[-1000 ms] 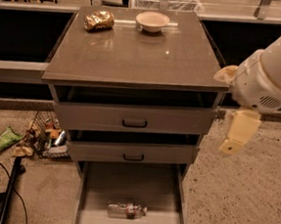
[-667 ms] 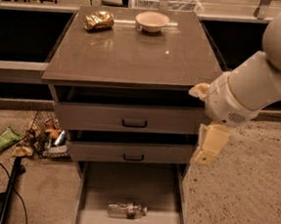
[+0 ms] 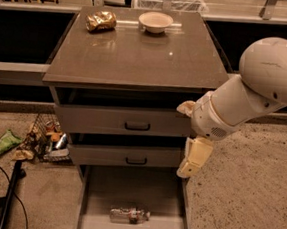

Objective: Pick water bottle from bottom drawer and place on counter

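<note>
The water bottle [image 3: 129, 215] lies on its side on the floor of the open bottom drawer [image 3: 127, 188], near the drawer's front. The counter [image 3: 138, 56] is the glossy grey-brown top of the cabinet. My gripper [image 3: 194, 158] hangs from the white arm [image 3: 256, 91] at the cabinet's right front corner, level with the second drawer. It is above and to the right of the bottle, well apart from it, and holds nothing that I can see.
A crumpled gold foil packet [image 3: 101, 21] and a white bowl [image 3: 155, 22] sit at the back of the counter. The two upper drawers [image 3: 132, 125] stand slightly ajar. A wire basket of clutter [image 3: 46, 140], a green wrapper [image 3: 4, 143] and a black stand [image 3: 8, 195] lie on the floor at left.
My arm and gripper have moved left and down, from beside the cabinet's right side to its right front corner. The bottle and the drawers have not moved.
</note>
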Robot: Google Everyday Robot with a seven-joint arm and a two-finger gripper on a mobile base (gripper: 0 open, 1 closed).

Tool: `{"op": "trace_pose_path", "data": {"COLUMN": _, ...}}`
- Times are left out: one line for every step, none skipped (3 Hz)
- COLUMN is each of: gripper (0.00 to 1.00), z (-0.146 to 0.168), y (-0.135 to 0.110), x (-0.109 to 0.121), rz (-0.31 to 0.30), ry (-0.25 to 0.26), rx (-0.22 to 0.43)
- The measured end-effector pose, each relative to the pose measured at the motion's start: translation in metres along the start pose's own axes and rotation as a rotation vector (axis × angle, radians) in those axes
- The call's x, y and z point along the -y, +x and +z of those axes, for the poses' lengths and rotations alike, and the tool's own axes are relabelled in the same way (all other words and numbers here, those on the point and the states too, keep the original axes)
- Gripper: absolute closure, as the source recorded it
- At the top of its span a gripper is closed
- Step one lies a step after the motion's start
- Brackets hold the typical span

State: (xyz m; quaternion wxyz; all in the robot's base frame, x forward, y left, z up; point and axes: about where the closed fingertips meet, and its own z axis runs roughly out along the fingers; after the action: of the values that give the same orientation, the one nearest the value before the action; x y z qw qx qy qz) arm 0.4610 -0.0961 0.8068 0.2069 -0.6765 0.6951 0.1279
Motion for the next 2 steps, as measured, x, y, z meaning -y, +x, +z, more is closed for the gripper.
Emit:
{"op": "trace_pose_path", "data": {"gripper": 0.0, "z": 0.044, "y": 0.02, "x": -0.001, "rz": 0.006, "ry": -0.02, "rx": -0.012}}
{"op": "trace_pose_path", "data": {"gripper": 0.0, "z": 0.119, "y": 0.047, "x": -0.005, "rz": 0.013, "ry": -0.042, "rx": -0.003}}
